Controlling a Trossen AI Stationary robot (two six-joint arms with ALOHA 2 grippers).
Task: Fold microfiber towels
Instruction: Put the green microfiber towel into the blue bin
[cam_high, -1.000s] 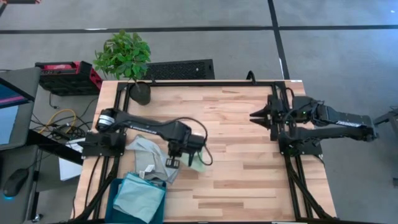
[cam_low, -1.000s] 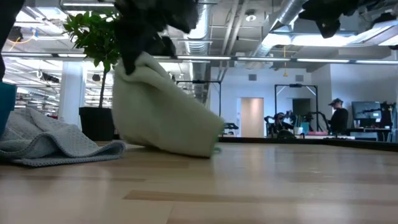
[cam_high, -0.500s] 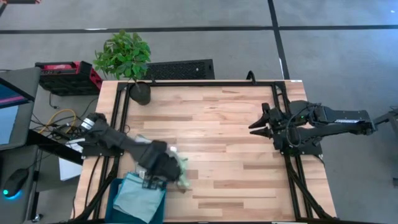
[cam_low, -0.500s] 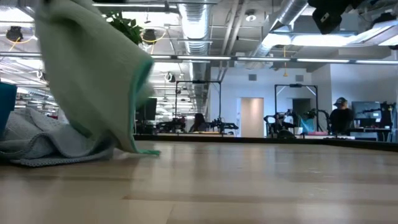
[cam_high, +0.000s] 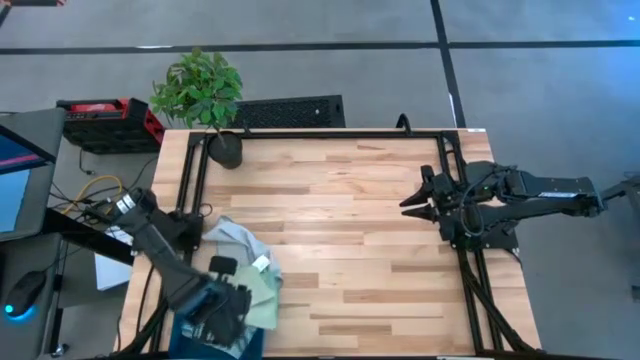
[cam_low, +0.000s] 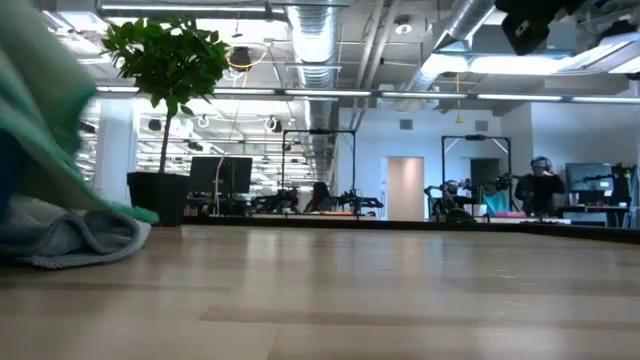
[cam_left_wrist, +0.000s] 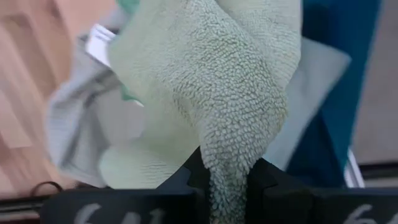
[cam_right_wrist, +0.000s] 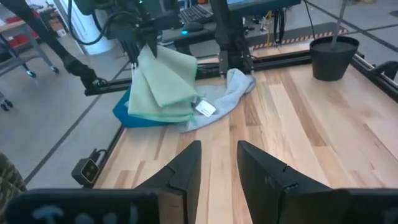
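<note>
Left gripper: my left gripper (cam_left_wrist: 229, 177) is pinched tight on a fold of the light green towel (cam_left_wrist: 230, 81), up over the near-left corner of the table (cam_high: 380, 230), above the dark teal bin (cam_high: 252, 342).

Green towel: it hangs from my fingers in a bunched drape, not flat; in the right wrist view its lower layers stack unevenly (cam_right_wrist: 163, 84). In the high view it shows just beside my gripper (cam_high: 225, 300).

Grey towel: a pale grey towel (cam_high: 232, 243) lies rumpled on the wood beside the bin, white tag up. The green cloth looks to brush its edge; I cannot tell if they are caught together.

Other towels: the light blue one and the second grey one are not showing clearly; likely in or near the bin under my arm, but I cannot confirm.

Right gripper: my right gripper (cam_high: 412, 196) waits at the right side of the table, fingers (cam_right_wrist: 186, 171) parted, holding nothing.

Step in hand, my reading: carrying the green towel to where it can be laid out or set down.

How to do it well: keep the pinch firm. Lift enough that the hanging hem clears the grey towel and the bin wall. For folding, carry it to bare wood mid-table, lower so the free edge lands first, then drag lightly to spread it.

Risk: the trailing hem could drag the grey towel along.
</note>
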